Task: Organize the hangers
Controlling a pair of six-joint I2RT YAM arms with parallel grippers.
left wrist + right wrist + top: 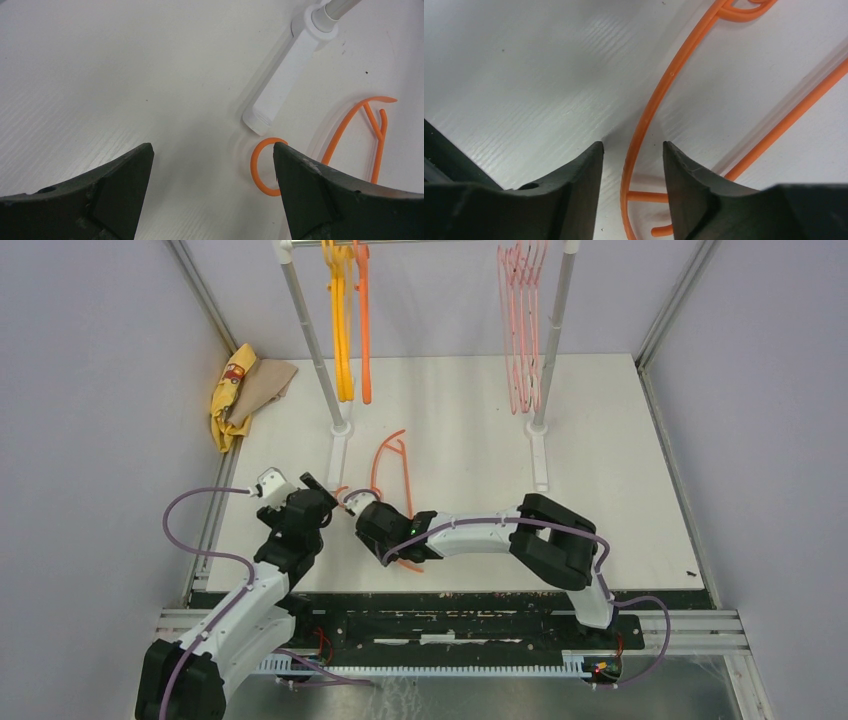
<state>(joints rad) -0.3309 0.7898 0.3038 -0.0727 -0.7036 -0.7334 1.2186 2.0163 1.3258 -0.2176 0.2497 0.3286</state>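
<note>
1. Orange hanger (377, 468) lies flat on the table (600, 440), just beside the rack foot (285, 75);
2. Right gripper (632, 146) narrowly spread, astride its curved arm; contact unclear;
3. Left gripper (211, 147) spread wide, hook just beside one finger;
4. Long axis runs near-to-far; hook points left.

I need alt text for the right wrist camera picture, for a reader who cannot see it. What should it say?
The right gripper, its two dark fingers open, straddles a curved bar of an orange hanger that lies on the white table. A gap shows on each side of the bar. Another straight orange bar runs diagonally at the right.
</note>
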